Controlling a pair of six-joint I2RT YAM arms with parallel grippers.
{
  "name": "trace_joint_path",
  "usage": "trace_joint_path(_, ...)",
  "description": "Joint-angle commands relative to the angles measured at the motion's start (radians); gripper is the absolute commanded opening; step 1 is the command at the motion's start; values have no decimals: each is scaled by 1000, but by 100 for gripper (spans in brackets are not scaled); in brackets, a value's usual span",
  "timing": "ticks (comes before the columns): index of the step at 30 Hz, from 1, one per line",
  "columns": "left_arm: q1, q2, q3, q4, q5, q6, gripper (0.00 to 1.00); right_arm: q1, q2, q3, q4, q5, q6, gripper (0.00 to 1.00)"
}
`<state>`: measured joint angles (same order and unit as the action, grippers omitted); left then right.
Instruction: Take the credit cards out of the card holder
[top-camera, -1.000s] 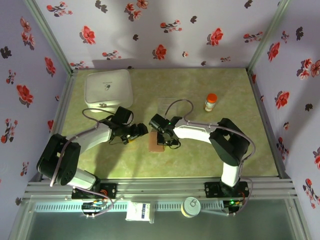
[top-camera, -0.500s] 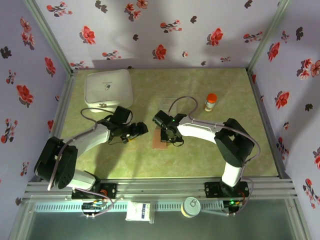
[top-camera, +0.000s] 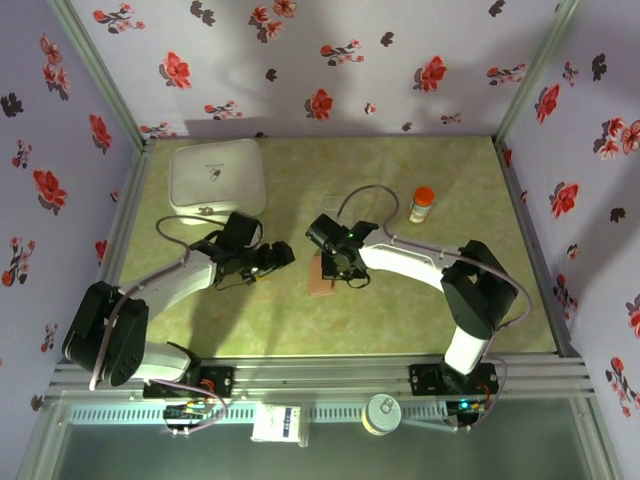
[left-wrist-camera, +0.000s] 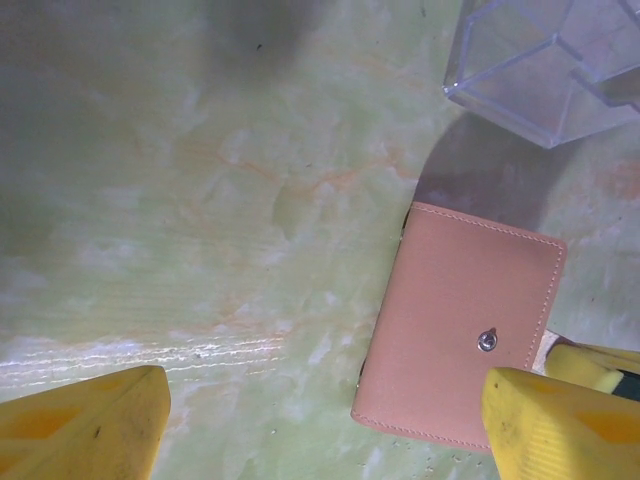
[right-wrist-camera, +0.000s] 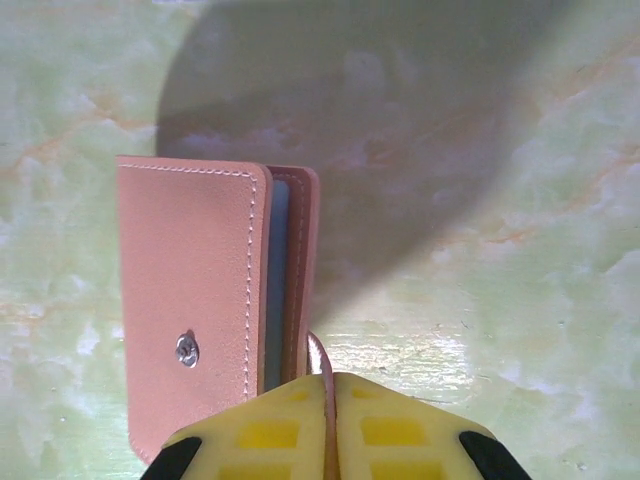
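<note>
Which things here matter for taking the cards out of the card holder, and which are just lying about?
For the job: card holder; right gripper, shut on its flap; left gripper, open nearby.
Lying about: white square box; clear plastic box; orange-capped bottle.

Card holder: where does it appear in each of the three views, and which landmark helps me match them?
Top external: card holder near the centre, under the right hand.
Left wrist: card holder lower right, below the clear box.
Right wrist: card holder left of centre, edge between the fingers.
Landmark: its metal snap, in both wrist views.
</note>
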<state>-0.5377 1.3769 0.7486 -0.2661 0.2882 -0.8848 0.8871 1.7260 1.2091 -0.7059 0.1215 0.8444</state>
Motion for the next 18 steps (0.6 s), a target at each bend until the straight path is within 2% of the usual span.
trace_joint_path(1, -6, -22, -15, 25, -18, 0, 82, -5, -30, 45, -65, 38, -11, 10)
trace_joint_path(8, -4, -27, -16, 27, -12, 18, 81, 8, -30, 109, -140, 37, -42, 11)
trace_joint_path(18, 1, -14, -20, 36, -11, 35, 80, 39, -7, 182, -183, -47, -242, 9)
